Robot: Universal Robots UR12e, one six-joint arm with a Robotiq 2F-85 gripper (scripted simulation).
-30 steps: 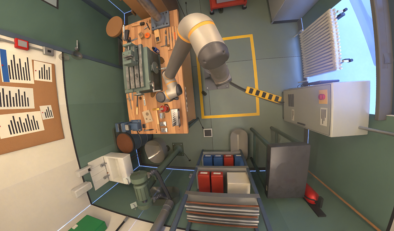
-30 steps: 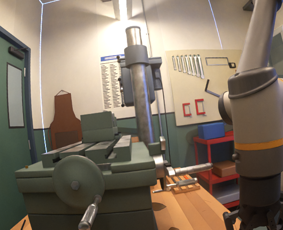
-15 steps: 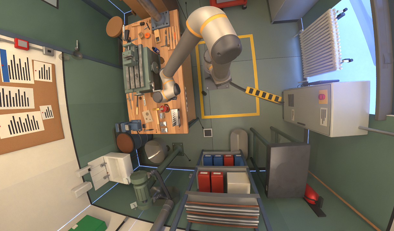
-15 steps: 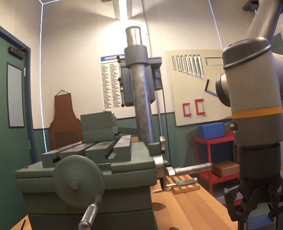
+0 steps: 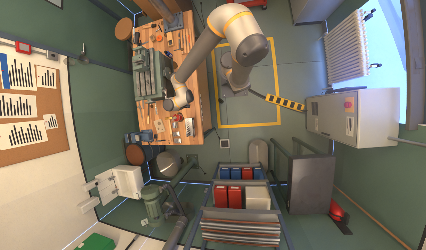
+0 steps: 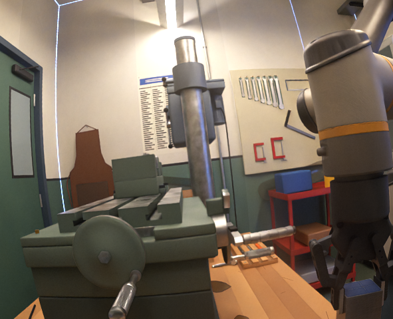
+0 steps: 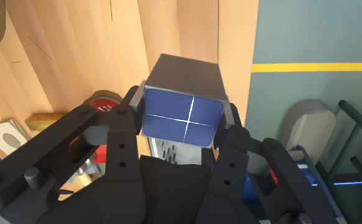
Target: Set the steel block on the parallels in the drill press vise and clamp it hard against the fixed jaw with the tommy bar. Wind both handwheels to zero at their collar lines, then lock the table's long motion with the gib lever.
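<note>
My gripper (image 7: 182, 122) (image 6: 359, 295) hangs above the front part of the wooden bench, to the right of the green cross table, closed around the steel block (image 7: 184, 102) (image 6: 361, 298), a grey block whose blue top face carries a white cross. The block is lifted off the bench. The drill press vise (image 6: 138, 175) (image 5: 140, 59) sits on the far end of the slotted table (image 6: 127, 207) (image 5: 149, 76). One handwheel (image 6: 109, 252) with a steel crank faces the second side camera. Another handle (image 6: 268, 234) sticks out on the table's right side.
The bench's right edge (image 7: 235, 46) runs just under the block, with green floor and a yellow line (image 7: 312, 67) beyond. A red tin (image 7: 102, 103) and a drill index (image 5: 189, 127) lie below the gripper. The drill column (image 6: 193, 137) rises behind the table. A red trolley (image 6: 292, 213) stands behind the arm.
</note>
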